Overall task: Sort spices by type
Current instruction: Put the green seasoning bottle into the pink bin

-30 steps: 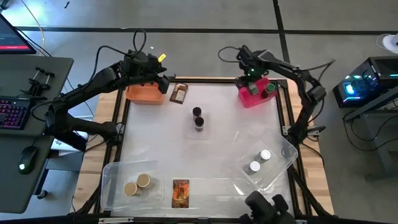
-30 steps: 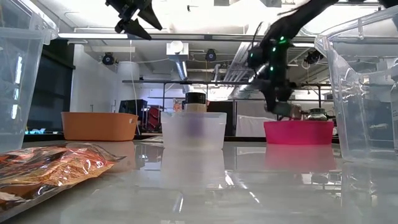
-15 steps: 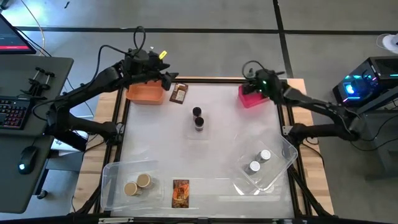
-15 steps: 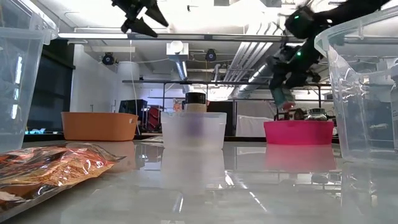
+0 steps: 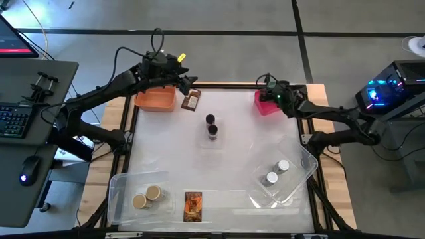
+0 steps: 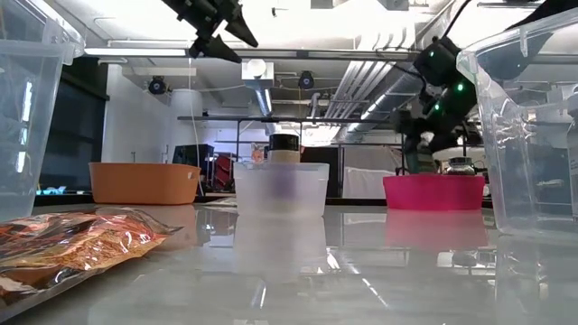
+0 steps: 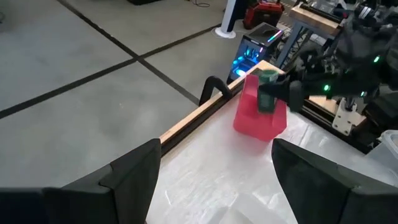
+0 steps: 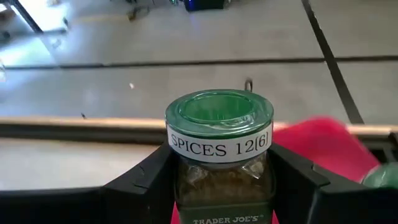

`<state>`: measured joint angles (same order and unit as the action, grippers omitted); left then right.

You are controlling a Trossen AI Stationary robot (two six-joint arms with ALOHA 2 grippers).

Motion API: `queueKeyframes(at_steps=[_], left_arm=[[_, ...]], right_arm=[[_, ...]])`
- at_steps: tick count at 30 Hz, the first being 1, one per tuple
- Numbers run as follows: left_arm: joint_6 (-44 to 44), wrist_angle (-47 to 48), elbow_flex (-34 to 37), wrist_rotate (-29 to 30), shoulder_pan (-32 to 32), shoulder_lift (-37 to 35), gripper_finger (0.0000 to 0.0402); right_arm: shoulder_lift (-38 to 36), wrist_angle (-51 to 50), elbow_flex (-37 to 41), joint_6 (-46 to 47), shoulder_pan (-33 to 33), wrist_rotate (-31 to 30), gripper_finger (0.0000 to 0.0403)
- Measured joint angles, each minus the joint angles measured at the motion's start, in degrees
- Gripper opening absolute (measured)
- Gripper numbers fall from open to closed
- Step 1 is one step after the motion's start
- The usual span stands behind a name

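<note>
My right gripper [image 5: 273,97] hangs over the pink bin [image 5: 264,107] at the table's far right, shut on a green-capped spice jar [image 8: 219,143] labelled "SPICES". A second green cap [image 8: 380,177] shows in that bin. My left gripper [image 5: 188,83] is open and holds nothing, high above a brown packet [image 5: 192,100] that lies flat beside the orange bin [image 5: 155,100]. Two dark-capped jars [image 5: 211,126] stand mid-table in a small clear tub. Clear tubs hold two tan-capped jars [image 5: 146,197] and two white-capped jars [image 5: 276,172]. An orange packet [image 5: 192,205] lies at the near edge. My right gripper pinches the jar's glass body just below the green cap [image 8: 184,182], one finger [image 8: 144,182] on each side. The fingers come from the table's right, slanting a little downward. The jar stands upright in the hold, lifted clear above the pink bin [image 8: 323,148].
The large clear tubs [image 6: 528,135] stand at the near left and near right corners. The small tub [image 6: 281,188] stands mid-table. A wooden frame [image 5: 219,85] edges the white tabletop. A desk with keyboard and mouse is off the left side.
My right arm has swung low toward the table's right edge, and its gripper has tipped from pointing steeply down to a slant, staying over the pink bin. My left gripper has drifted a little toward the right, from beside the orange bin to above the brown packet.
</note>
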<state>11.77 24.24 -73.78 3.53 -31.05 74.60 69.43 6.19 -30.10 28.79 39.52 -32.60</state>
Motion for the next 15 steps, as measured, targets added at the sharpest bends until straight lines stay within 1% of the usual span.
queueKeyframes(at_steps=[3, 5, 7, 11, 15], left_arm=[[0.1, 0.0, 0.0, 0.0, 0.0, 0.1, 0.0294], [0.1, 0.0, 0.0, 0.0, 0.0, 0.1, 0.0294], [0.1, 0.0, 0.0, 0.0, 0.0, 0.1, 0.0294], [0.1, 0.0, 0.0, 0.0, 0.0, 0.1, 0.0294], [0.1, 0.4, 0.0, 0.0, 0.0, 0.1, 0.0294]], right_arm=[[1.4, 0.5, 0.2, 1.0, -0.7, -2.1, 0.0193], [2.5, 2.5, 0.2, 0.0, -1.3, -4.5, 0.0193], [3.9, 4.5, 0.2, -1.5, -1.9, -5.1, 0.0193], [7.7, 10.2, 0.6, -1.7, -3.0, -5.4, 0.0193], [10.7, 18.0, 4.0, -0.5, -4.6, -7.5, 0.0193]])
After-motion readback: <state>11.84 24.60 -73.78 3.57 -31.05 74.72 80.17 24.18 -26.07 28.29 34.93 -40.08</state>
